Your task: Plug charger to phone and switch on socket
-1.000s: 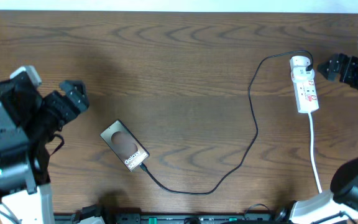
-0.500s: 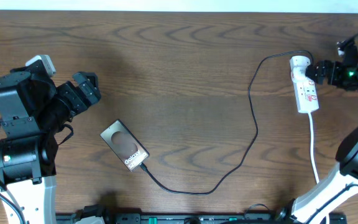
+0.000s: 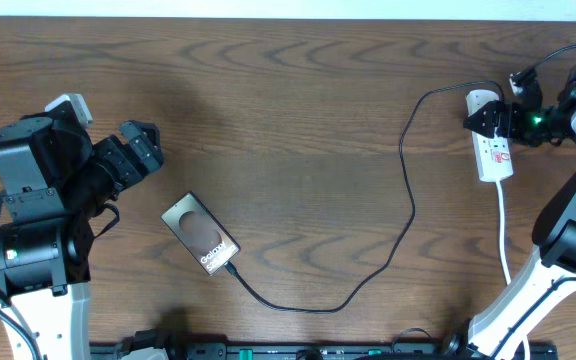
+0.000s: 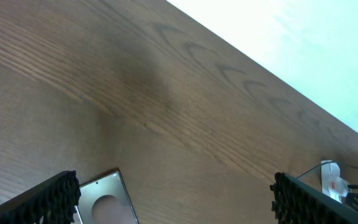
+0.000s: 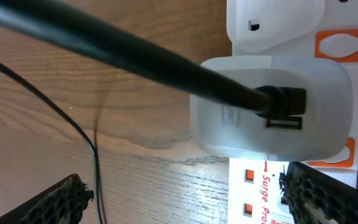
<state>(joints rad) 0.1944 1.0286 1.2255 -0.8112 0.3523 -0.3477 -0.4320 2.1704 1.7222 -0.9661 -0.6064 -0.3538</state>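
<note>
Standing wide apart, the right fingers pinch nothing. Between them in the wrist view sits a white adapter seated in the socket, with the charger running out of it as a black lead. Orange switches show on the strip's edge beside the adapter.

From above, the right gripper sits at the socket's rounded end, over the adapter — whether it touches the strip I cannot tell. The charger loops away from there, down across the table and back left to the phone, where its tip meets the phone's lower end. The phone lies flat on the diagonal, left of centre.

The left gripper hangs up and left of the phone, apart from it. Its fingers are likewise spread with nothing between them — its wrist view catches only the phone's top end and, well off to the right, the socket.
</note>
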